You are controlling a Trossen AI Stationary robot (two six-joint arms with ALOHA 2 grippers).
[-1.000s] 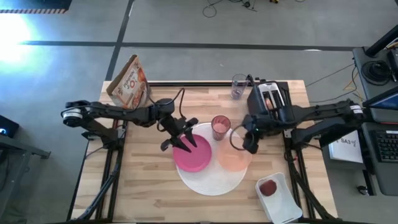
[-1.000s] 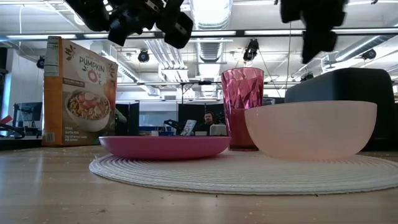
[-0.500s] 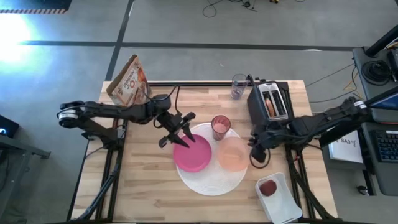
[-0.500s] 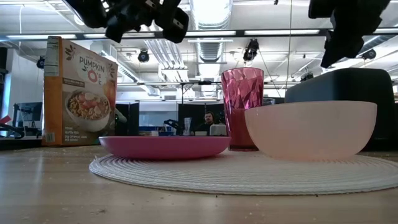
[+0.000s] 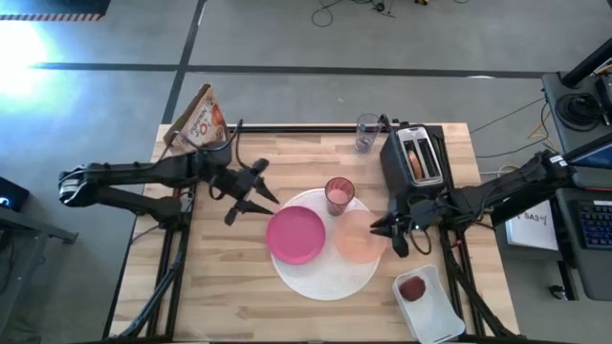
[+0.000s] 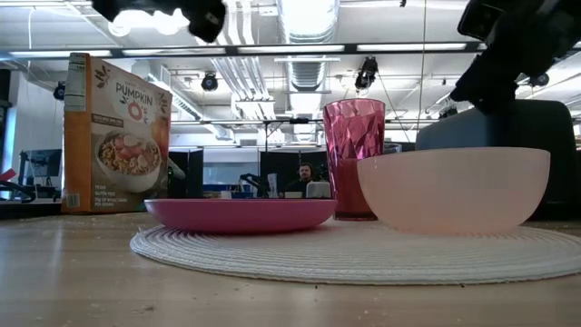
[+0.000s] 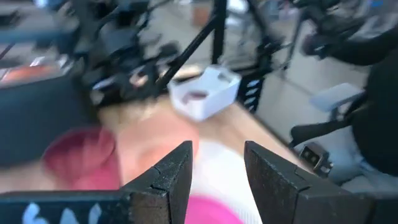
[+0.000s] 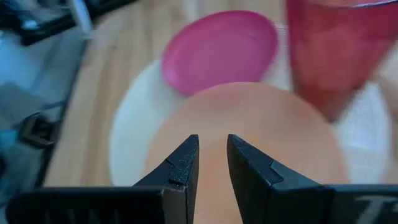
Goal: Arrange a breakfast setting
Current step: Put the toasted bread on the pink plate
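On the white round disc (image 5: 320, 279) sit the magenta plate (image 5: 295, 234), the peach bowl (image 5: 356, 239) and, at the disc's far edge, the pink tumbler (image 5: 338, 195). My left gripper (image 5: 264, 186) hangs open to the left of the plate, high above the table, with nothing between its fingers (image 7: 177, 177). My right gripper (image 5: 396, 241) hovers by the bowl's right rim, above it, with a narrow empty gap between its fingers (image 8: 185, 163). The cereal box (image 5: 201, 119) stands at the far left. The bagel (image 5: 418, 161) sticks up from the toaster. The red fruit (image 5: 413, 288) lies in the white tray.
The black toaster (image 5: 416, 158) stands at the far right, just behind my right arm. A clear glass (image 5: 367, 132) stands left of it. The white tray (image 5: 438, 311) sits at the near right corner. Bare wood lies left of the disc.
My left gripper has drawn back from over the magenta plate toward the table's left edge and risen. My right gripper has swung from the bowl's far rim toward the near and right edges, sinking and tipping closer to level. Plate, bowl and tumbler have kept still.
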